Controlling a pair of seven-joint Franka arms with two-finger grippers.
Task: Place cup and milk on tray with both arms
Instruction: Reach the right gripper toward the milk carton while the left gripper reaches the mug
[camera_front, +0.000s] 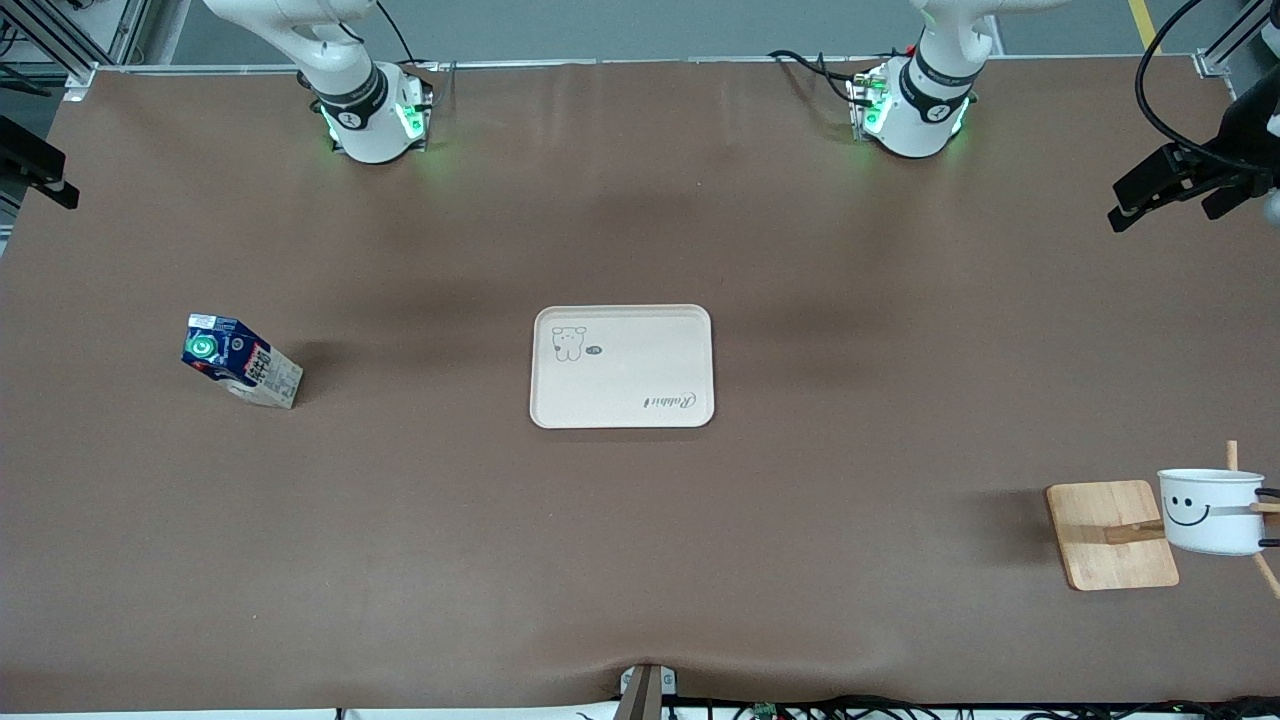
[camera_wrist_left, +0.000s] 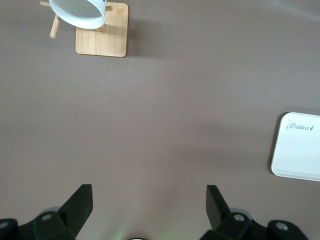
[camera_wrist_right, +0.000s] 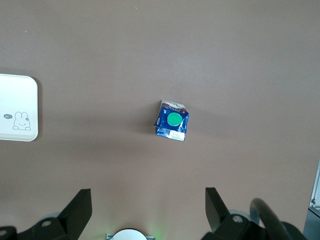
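Observation:
The white smiley cup (camera_front: 1205, 510) hangs on a stick of a wooden board (camera_front: 1110, 535) at the left arm's end, near the front camera. It also shows in the left wrist view (camera_wrist_left: 80, 12). The blue milk carton (camera_front: 240, 362) stands at the right arm's end and shows in the right wrist view (camera_wrist_right: 171, 121). The cream tray (camera_front: 622, 366) lies bare mid-table, with corners in both wrist views (camera_wrist_left: 298, 152) (camera_wrist_right: 17, 107). My left gripper (camera_wrist_left: 149, 192) is open and empty, high over bare table. My right gripper (camera_wrist_right: 148, 192) is open and empty, high over bare table, apart from the milk.
Both arm bases (camera_front: 375, 115) (camera_front: 915, 110) stand along the table edge farthest from the front camera. My black grippers (camera_front: 1180, 180) (camera_front: 35, 165) overhang the two ends. A small device (camera_front: 645, 690) sits at the edge nearest the front camera.

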